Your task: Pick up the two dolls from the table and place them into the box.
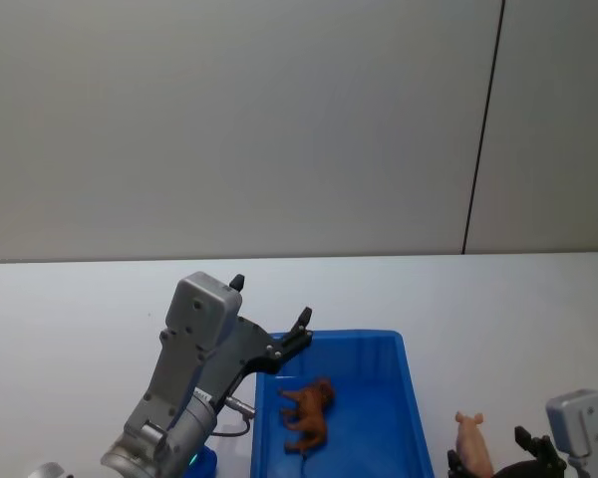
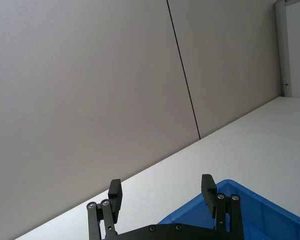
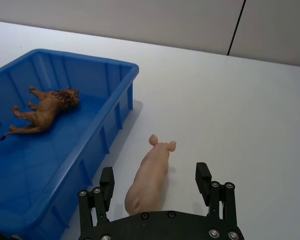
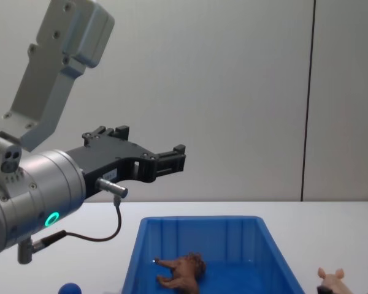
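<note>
The brown lion (image 3: 47, 107) lies inside the blue box (image 3: 90, 55), with the left gripper (image 2: 162, 190) above its rim, fingers spread. The pink pig (image 3: 155, 162) lies on the table (image 3: 230, 110) beside the box, by the right gripper (image 3: 155, 173), whose fingers are parted.

The brown doll (image 1: 309, 413), a four-legged animal with a shaggy mane, lies on its side on the floor of the box (image 1: 351, 337), legs stretched out. The box is a bright blue rectangular bin with ribbed inner walls, resting on the white counter (image 1: 80, 309). The pink pig doll (image 1: 472, 444) sits on the counter just beside the box's right wall, apart from it, snout pointing away from the robot.
</note>
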